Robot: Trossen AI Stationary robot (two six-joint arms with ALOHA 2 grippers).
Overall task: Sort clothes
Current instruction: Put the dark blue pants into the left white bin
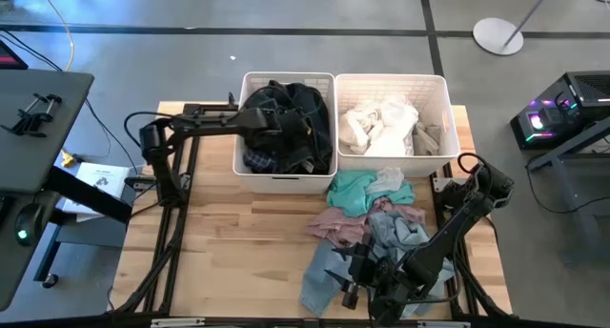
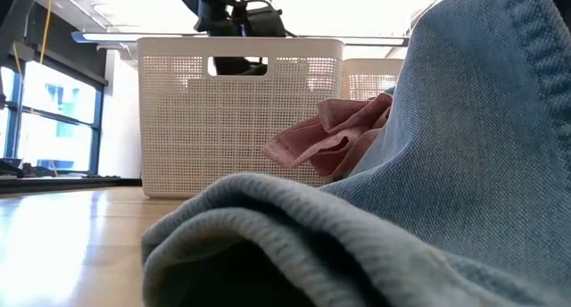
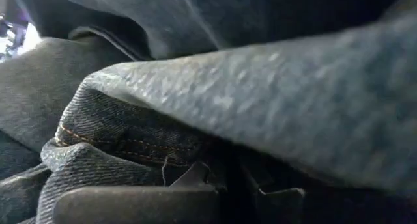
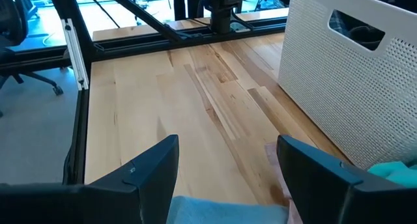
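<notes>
Pale blue denim (image 2: 464, 164) lies at the tabletop's front edge under the part-open, empty right gripper (image 4: 228, 165). The left gripper (image 1: 286, 128), shut, presses into dark clothes (image 1: 305, 104) in the left basket (image 1: 250, 175).

- My high camera looks down at a slant on the whole tabletop (image 1: 238, 233) and both my arms.
- My low camera sits at tabletop height, pressed close against pale denim (image 2: 464, 164), facing the left basket (image 2: 239, 111).
- My left wrist camera is buried in dark denim (image 3: 130, 133).
- My right wrist camera looks across bare tabletop; it shares that basket (image 4: 352, 74).
</notes>
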